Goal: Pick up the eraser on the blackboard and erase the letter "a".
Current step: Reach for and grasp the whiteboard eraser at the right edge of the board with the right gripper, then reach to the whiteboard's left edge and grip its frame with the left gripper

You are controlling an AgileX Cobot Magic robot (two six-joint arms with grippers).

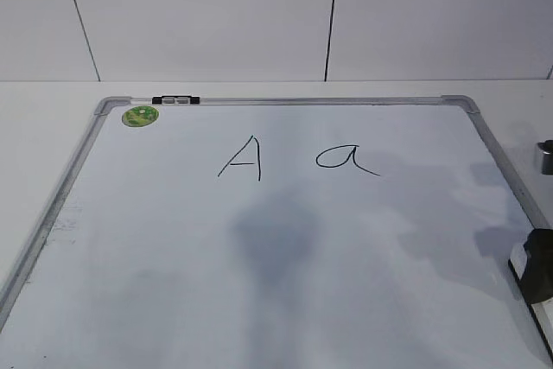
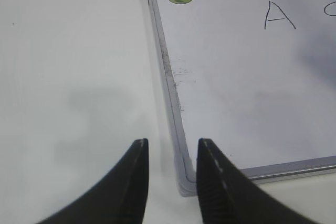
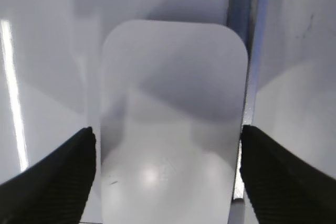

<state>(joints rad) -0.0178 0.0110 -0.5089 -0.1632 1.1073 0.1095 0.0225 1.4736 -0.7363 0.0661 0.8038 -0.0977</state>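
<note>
The blackboard (image 1: 285, 300) is a white board in a grey frame, lying flat. The small cursive letter "a" (image 1: 346, 158) sits right of centre on it, beside a capital "A" (image 1: 242, 158). The white eraser (image 3: 173, 129) lies at the board's right edge, against the frame. My right gripper (image 3: 168, 145) is open wide and low over it, one black finger on each long side; I cannot tell whether they touch it. The exterior view shows that gripper (image 1: 539, 267) at the far right over the eraser (image 1: 518, 258). My left gripper (image 2: 172, 148) is open and empty above the board's near-left corner (image 2: 185, 182).
A round green magnet (image 1: 140, 116) and a black-and-white clip (image 1: 175, 100) sit at the board's far-left corner. A small grey metal part of my right arm shows at the board's right side. White table surrounds the board; a tiled wall rises behind.
</note>
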